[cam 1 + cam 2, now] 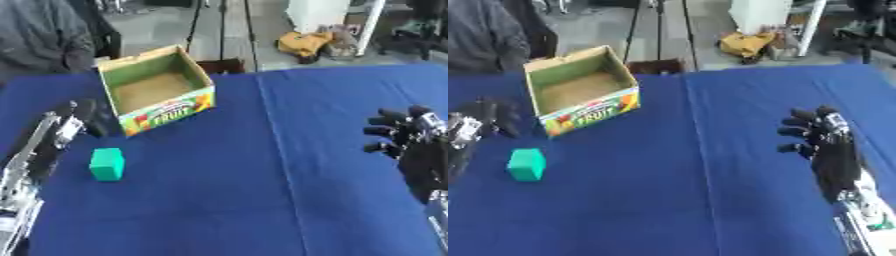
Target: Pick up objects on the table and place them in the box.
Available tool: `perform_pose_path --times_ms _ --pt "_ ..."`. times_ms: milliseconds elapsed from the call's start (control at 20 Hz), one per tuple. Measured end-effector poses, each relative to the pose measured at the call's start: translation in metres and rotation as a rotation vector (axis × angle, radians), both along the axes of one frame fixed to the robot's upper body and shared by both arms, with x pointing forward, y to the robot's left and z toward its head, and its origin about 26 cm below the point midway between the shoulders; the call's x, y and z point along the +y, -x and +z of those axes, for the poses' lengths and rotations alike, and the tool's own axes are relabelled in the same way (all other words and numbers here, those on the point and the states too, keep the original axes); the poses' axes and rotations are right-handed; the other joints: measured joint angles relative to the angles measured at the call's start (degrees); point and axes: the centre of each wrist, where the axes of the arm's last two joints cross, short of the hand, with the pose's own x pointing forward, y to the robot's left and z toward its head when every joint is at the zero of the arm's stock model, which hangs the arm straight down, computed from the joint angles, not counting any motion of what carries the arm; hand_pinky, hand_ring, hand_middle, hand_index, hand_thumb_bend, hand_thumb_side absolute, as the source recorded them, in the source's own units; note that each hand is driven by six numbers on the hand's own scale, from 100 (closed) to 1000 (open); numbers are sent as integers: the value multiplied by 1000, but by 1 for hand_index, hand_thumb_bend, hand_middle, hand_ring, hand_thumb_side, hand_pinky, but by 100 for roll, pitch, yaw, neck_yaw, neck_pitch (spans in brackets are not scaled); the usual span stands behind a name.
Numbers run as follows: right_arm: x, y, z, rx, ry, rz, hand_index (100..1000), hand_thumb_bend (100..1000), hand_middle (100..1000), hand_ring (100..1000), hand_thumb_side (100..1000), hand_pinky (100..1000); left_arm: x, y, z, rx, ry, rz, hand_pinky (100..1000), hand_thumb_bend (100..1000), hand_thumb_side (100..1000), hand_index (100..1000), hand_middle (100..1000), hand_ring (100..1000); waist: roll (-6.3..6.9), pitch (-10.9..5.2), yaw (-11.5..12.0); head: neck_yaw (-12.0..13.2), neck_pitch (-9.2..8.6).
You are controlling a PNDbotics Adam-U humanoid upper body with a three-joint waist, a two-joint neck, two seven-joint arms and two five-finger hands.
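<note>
The green block (pixel 107 164) stands on the near left of the surface (pixel 262 190), just right of the left hand (pixel 68 125) and near of the open cardboard box (pixel 157 89), which sits at the far left and looks empty. The left hand's fingers look loosely relaxed and hold nothing; the right hand (pixel 820 137), well apart at the right, has its fingers spread and curved, also empty. The likely trouble: the block is small and light-looking, so an off-centre reach could nudge it over or slide it across the cloth, and the box's near wall could catch the block if it is carried in too low. The surface is covered in blue cloth with a crease down the middle; beyond lie grey floor and a yellow heap (pixel 304 44)
</note>
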Motion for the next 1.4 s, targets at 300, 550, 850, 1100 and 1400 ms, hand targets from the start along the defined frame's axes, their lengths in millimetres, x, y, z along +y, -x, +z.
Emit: perform_pose_path --times_ms 300,550,850,1100,1400 --pt "0 0 0 0 0 0 808 100 686 725 1000 538 0 0 -1 9 -8 1 567 528 816 714 564 507 -3 0 6 33 120" --pt "0 0 0 1 0 0 807 100 686 726 1000 538 1 0 -2 16 -16 2 566 529 811 713 560 507 -3 0 14 44 176" --pt "0 1 -1 3 0 -1 807 100 686 726 1000 537 7 -3 5 8 -158 42 594 623 703 742 602 551 -1 -3 13 50 194" --pt "0 1 -1 4 0 1 807 100 686 727 1000 537 21 -12 22 -2 -489 95 621 691 666 766 640 595 2 -23 -9 62 194" --pt "1 1 -2 6 3 9 807 100 685 727 1000 537 35 -29 33 82 -903 70 639 749 544 783 654 624 8 -31 -49 79 192"
